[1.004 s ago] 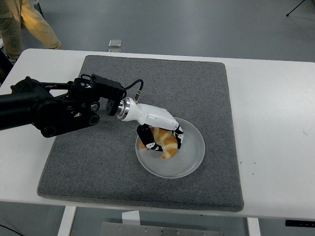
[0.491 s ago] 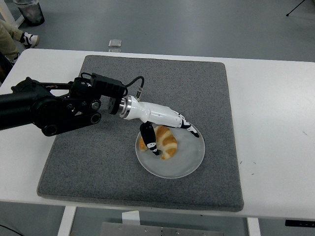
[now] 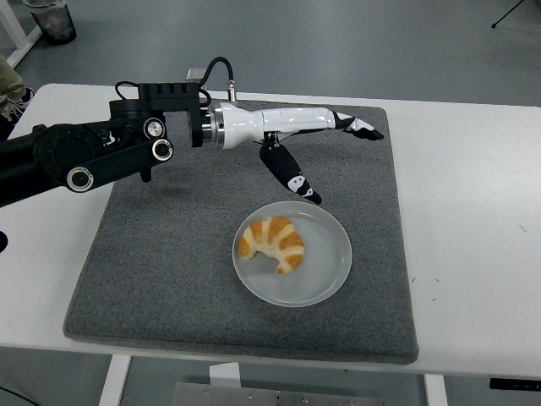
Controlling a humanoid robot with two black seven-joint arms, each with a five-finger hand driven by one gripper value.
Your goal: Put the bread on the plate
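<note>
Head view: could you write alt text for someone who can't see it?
A croissant lies on a light grey plate on a grey mat. The robot's left hand hovers open above, holding nothing.

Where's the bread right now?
In the head view the bread lies on the left half of the plate, on the grey mat near the table's front edge. The left robot hand is open above it, not touching.
</note>
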